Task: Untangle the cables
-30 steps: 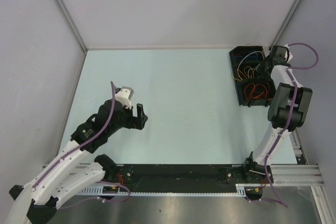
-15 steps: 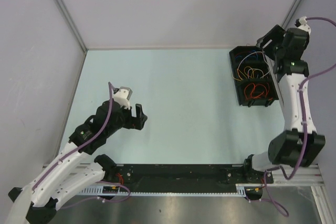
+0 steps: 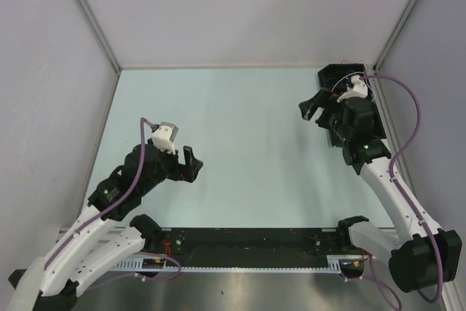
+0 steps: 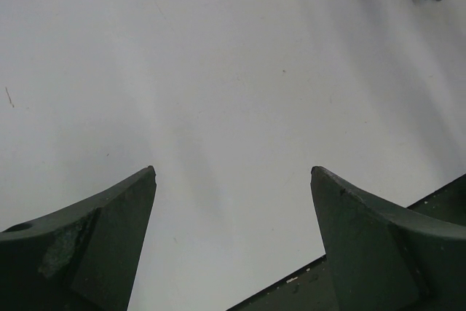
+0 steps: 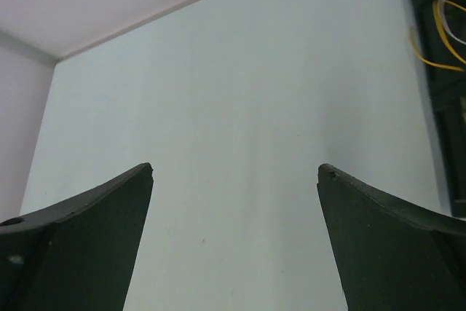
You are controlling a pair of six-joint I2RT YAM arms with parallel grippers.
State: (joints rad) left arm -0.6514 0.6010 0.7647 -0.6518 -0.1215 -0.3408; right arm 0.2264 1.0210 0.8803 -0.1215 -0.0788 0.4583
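Pre-grasp step: my right pincer (image 3: 313,107) and left pincer (image 3: 190,165) hang wide open, empty, cables (image 5: 422,56) lie in the black tray (image 3: 329,76) beside the right one, next I must reach in, pinch one

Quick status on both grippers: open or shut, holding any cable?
Left gripper: open, fingers wide apart, holding nothing.
Right gripper: open, fingers wide apart, holding nothing.

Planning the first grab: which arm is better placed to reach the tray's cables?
Probably right. The right fingers, open, hover beside the black plastic tray holding coloured cables; the left fingers are far across the pale table.
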